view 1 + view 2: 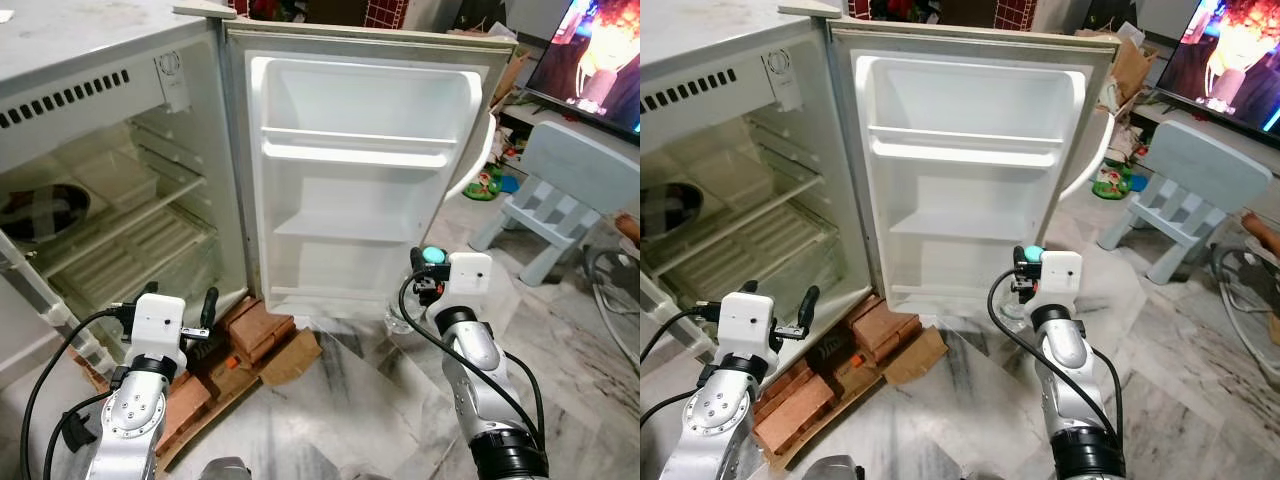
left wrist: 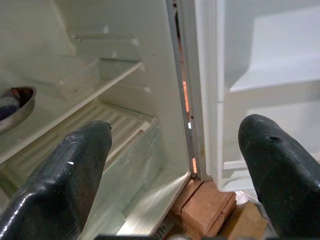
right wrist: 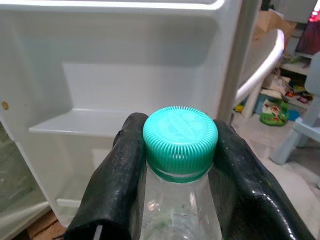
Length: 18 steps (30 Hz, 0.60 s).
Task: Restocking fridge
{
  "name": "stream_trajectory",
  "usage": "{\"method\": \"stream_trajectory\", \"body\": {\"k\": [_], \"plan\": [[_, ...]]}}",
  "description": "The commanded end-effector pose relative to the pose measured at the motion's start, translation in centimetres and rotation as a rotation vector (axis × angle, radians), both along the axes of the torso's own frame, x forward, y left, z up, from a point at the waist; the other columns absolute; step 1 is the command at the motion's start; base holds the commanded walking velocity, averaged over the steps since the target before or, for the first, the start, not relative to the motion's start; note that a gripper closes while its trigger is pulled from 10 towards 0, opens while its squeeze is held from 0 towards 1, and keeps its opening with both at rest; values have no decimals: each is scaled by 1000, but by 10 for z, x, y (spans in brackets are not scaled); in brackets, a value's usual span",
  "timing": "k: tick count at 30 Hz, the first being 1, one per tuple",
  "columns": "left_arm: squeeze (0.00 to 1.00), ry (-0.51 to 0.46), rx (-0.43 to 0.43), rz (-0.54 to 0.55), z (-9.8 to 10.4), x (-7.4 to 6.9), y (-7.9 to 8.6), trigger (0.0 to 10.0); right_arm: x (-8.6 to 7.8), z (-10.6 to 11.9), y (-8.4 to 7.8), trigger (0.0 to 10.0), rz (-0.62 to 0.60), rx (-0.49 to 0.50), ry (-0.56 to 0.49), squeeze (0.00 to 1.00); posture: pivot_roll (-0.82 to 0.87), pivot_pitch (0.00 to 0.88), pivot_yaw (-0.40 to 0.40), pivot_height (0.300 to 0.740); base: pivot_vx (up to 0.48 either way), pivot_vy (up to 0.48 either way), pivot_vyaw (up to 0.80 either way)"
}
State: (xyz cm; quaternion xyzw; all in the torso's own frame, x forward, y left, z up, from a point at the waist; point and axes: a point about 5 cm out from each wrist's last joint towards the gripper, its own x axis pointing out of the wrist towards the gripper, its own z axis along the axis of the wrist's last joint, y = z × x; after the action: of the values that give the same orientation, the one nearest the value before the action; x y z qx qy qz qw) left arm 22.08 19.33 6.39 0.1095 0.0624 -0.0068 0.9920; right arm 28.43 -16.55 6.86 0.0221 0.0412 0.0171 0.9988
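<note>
A clear plastic bottle (image 3: 177, 210) with a teal cap (image 3: 180, 136) is clamped at the neck between the right gripper (image 3: 180, 175) fingers, just before the open fridge door (image 1: 365, 170). The left gripper (image 2: 175, 165) is held wide apart, facing the fridge shelves (image 2: 75, 107). Bricks (image 1: 262, 325) are seen beneath, on a marble floor (image 1: 350, 410).

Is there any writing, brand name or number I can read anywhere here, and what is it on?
None can be read.
White tag at the top of the fridge: marks too small to read.
Television screen: a picture, no legible words.
Green bottle cap, held by the right gripper: plain ridges, no print.
</note>
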Motion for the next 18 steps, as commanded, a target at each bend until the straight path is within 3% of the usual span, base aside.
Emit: {"method": "stream_trajectory", "body": {"k": [1, 11, 18], "plan": [[0, -10, 2, 1, 3, 1, -1, 10000, 1, 3, -6, 10000, -29, 10, -7, 0, 136, 0, -80, 740, 0, 0, -513], [0, -5, 52, -95, 9, 17, -5, 10000, -3, -1, -6, 10000, -93, 36, -28, 0, 103, 0, 33, 740, 0, 0, 0], [0, -14, 64, -141, 12, 29, -10, 10000, -8, -3, -7, 10000, -99, 44, -23, 0, 83, 0, 36, 740, 0, 0, 0]]}}
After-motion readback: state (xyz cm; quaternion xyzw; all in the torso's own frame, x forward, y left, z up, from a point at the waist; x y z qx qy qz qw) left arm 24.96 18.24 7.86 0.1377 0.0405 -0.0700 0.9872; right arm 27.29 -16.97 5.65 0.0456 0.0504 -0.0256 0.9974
